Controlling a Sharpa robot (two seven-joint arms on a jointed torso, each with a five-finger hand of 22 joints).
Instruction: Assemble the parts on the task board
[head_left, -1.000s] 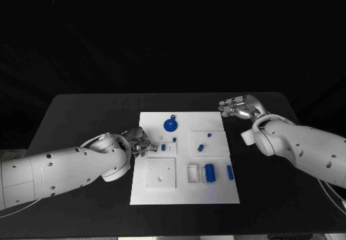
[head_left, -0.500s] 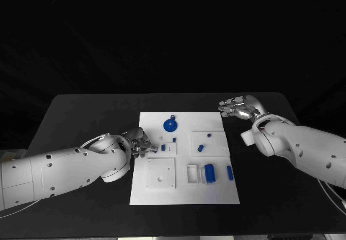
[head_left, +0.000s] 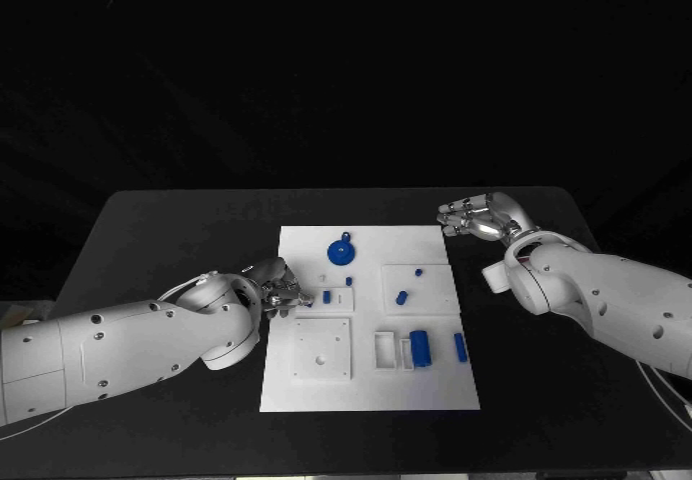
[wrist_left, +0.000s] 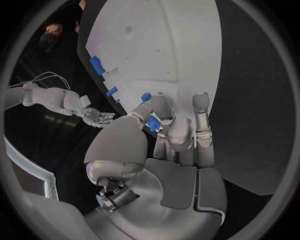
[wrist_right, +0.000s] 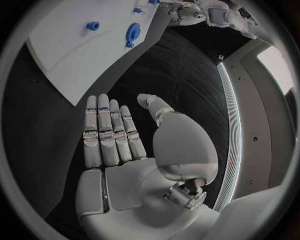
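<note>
A dark room surrounds a black table (head_left: 173, 230), and the white board (head_left: 368, 385) lies in the middle of the head view, its long side running from the top of the frame towards the bottom. The left hand (head_left: 277, 285) sits at the board's left edge, about halfway up, while the right hand (head_left: 479, 215) hangs off the board's upper right corner, well apart from every piece. In its wrist view the right hand's fingers (wrist_right: 109, 132) lie straight and side by side with the thumb apart, holding nothing. The left wrist view shows one of the left hand's fingers (wrist_left: 178, 125) stretched out apart from the others, which are curled around a small blue part (wrist_left: 153, 124), pinched against the thumb. Just right of that hand in the head view lies a short blue peg (head_left: 326, 295), long axis up-and-down. The left hand is clearly the nearer one, so the seating move probably falls to it, directed rightwards onto the board.
</note>
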